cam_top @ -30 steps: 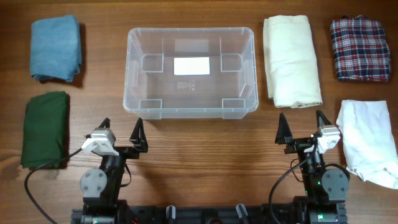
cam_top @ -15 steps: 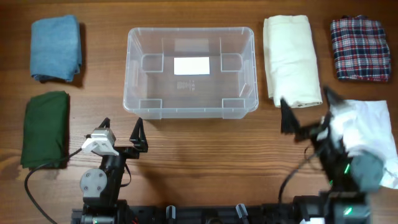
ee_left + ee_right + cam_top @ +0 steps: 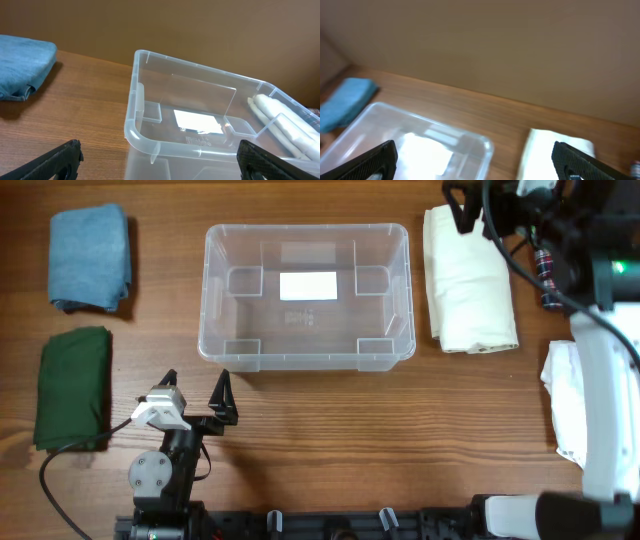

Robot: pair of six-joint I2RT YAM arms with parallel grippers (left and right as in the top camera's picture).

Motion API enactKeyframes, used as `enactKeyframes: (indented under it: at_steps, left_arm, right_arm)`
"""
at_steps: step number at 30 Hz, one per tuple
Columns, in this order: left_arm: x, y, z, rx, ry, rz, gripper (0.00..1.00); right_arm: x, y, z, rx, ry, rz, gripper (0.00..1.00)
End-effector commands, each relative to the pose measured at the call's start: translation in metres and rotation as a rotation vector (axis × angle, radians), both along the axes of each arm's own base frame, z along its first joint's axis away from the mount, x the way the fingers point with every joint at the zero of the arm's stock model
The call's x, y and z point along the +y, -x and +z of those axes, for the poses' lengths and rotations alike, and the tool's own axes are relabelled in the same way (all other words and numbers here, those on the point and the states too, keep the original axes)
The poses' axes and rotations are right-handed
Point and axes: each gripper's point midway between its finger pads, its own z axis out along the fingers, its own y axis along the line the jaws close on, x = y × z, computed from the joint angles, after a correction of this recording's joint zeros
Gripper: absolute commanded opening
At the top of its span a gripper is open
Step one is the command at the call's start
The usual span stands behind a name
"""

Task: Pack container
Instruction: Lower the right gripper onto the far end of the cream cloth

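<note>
So the container (image 3: 300,228) sits on the wooden surface (image 3: 330,430) in the middle toward the far edge, long side facing the arms, upright and open on top. All you see inside is its own white label (image 3: 308,285) flat on the base and the wood grain through the clear plastic. The cloths are all outside it: a folded blue cloth (image 3: 90,258) at far left, a dark green one (image 3: 72,385) nearer on the same side, a long cream cloth (image 3: 468,280) just beside the tub's right wall, and a white cloth (image 3: 565,400) near the right edge, partly under the right arm. The left pincer (image 3: 195,388) hangs low in front of the tub's near left corner, jaws spread wide, holding nothing. The right pincer (image 3: 478,208) is up over the far end of the cream cloth, also wide with nothing between the fingers. Its wrist view is blurry, but the tub and cream cloth show below it
</note>
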Motion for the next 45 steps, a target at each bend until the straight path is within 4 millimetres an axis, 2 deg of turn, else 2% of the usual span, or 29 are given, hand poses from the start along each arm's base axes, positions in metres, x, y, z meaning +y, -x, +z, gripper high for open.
enactKeyframes:
  at_steps: [1,5,7,10,13,17,21,24,30,36,45]
  left_arm:
    - [0.001,0.0,-0.002,0.0,-0.005,0.003,1.0]
    - [0.001,0.0,-0.002,0.0,-0.005,0.003,1.0]
    - [0.001,0.0,-0.002,0.0,-0.005,0.003,1.0]
    - [0.001,0.0,-0.002,0.0,-0.005,0.003,1.0]
    - [0.001,0.0,-0.002,0.0,-0.005,0.003,1.0]
    - [0.001,0.0,-0.002,0.0,-0.005,0.003,1.0]
    - [0.001,0.0,-0.002,0.0,-0.005,0.003,1.0]
    - [0.001,0.0,-0.002,0.0,-0.005,0.003,1.0]
    - [0.001,0.0,-0.002,0.0,-0.005,0.003,1.0]
    - [0.001,0.0,-0.002,0.0,-0.005,0.003,1.0]
    - [0.001,0.0,-0.002,0.0,-0.005,0.003,1.0]
  right_arm:
    - [-0.053,-0.026,-0.026,0.052,0.051,-0.159,1.0]
    - [-0.094,-0.034,-0.067,0.165,0.002,-0.198,0.99]
    - [-0.113,-0.035,-0.095,0.23,-0.043,-0.176,1.0]
    - [-0.131,-0.033,-0.136,0.324,-0.098,-0.127,1.0]
    - [-0.142,-0.031,-0.175,0.419,-0.139,-0.115,1.0]
    - [-0.145,-0.027,-0.229,0.538,-0.151,-0.077,1.0]
    - [-0.141,-0.027,-0.267,0.606,-0.187,-0.041,1.0]
    - [-0.139,-0.031,-0.283,0.617,-0.211,-0.025,1.0]
    - [-0.144,-0.039,-0.302,0.608,-0.207,-0.029,1.0]
    - [-0.154,-0.047,-0.315,0.594,-0.174,-0.056,1.0]
    - [-0.167,-0.06,-0.325,0.549,-0.137,-0.084,1.0]
